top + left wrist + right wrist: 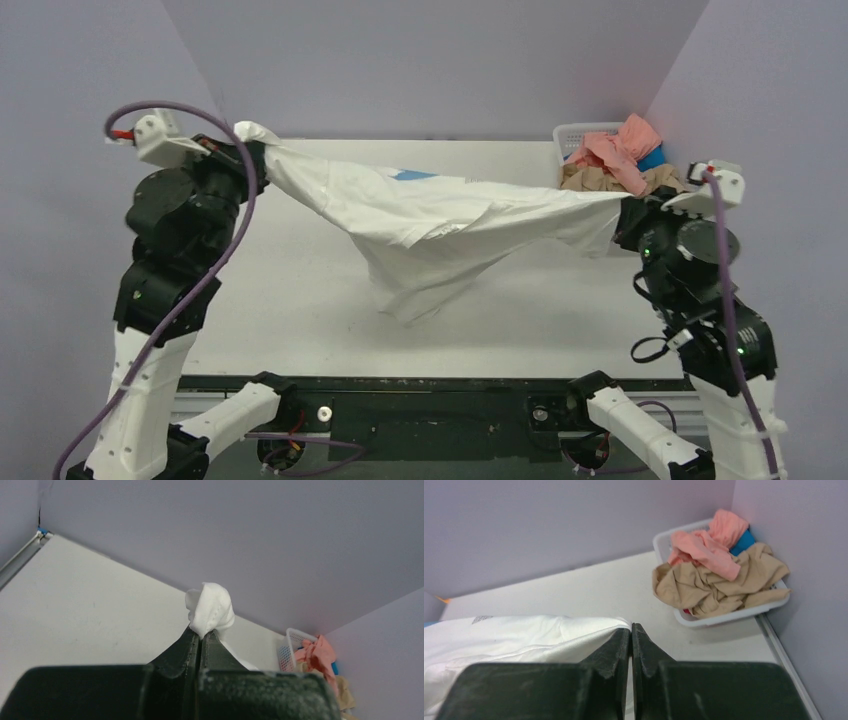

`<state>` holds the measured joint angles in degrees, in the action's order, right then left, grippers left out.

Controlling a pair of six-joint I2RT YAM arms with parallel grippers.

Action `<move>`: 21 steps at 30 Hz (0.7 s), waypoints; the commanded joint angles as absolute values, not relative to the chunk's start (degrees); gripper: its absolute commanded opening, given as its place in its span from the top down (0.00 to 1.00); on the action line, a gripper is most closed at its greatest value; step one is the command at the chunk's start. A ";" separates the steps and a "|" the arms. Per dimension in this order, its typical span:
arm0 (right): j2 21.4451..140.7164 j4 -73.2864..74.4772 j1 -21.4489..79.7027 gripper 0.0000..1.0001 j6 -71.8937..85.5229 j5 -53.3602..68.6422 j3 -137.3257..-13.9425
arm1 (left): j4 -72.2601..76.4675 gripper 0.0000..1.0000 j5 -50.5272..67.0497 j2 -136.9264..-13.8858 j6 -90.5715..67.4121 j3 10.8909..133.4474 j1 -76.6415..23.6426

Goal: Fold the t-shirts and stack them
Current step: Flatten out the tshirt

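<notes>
Clamped tight on soft white cloth t-shirt (430,215): left gripper (254,160) at ten o'clock, right gripper (627,213) at three o'clock. Stretched between, sagging above white table (300,320). Salmon-pink and tan tees (620,160) heaped in white plastic lattice basket (578,132), two o'clock.

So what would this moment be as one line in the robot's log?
white t-shirt: stretched out, middle sagging | left gripper: shut on it | right gripper: shut on it | basket: other tees heaped

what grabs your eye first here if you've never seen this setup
A white t-shirt stretched in mid-air above the table, sagging in the middle. The left gripper and right gripper each hold one end, jaws shut. In the far right corner, a white basket overflows with crumpled pink and tan t-shirts.
</notes>
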<state>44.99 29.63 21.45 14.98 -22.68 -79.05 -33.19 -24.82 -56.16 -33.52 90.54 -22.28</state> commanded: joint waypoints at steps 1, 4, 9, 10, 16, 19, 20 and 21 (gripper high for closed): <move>43.10 32.15 21.71 1.00 12.09 -12.82 -89.48 | -33.88 1.00 -23.53 -50.92 -29.60 100.83 -21.80; 43.86 31.97 21.71 1.00 12.35 -5.23 -95.01 | -34.30 1.00 -20.38 -50.89 -29.07 106.12 -21.80; 47.28 32.68 21.71 1.00 11.70 -2.08 -103.07 | -35.34 1.00 -18.88 -54.61 -28.20 114.69 -21.80; 48.36 32.58 21.71 1.00 11.43 -3.05 -104.21 | -35.45 1.00 -19.64 -55.25 -28.03 115.44 -21.80; 55.37 31.30 21.70 1.00 9.52 -6.36 -106.87 | -34.18 1.00 -25.96 -61.19 -26.69 116.38 -21.80; 60.99 29.31 21.62 1.00 7.87 -9.19 -107.46 | -33.32 1.00 -30.30 -66.46 -25.46 116.66 -21.80; 62.27 28.89 21.58 1.00 7.20 -10.84 -108.23 | -32.67 1.00 -31.01 -67.82 -24.56 117.34 -21.80; 65.18 28.12 21.37 1.00 6.81 -11.57 -108.83 | -32.47 1.00 -32.36 -70.46 -24.15 118.13 -21.58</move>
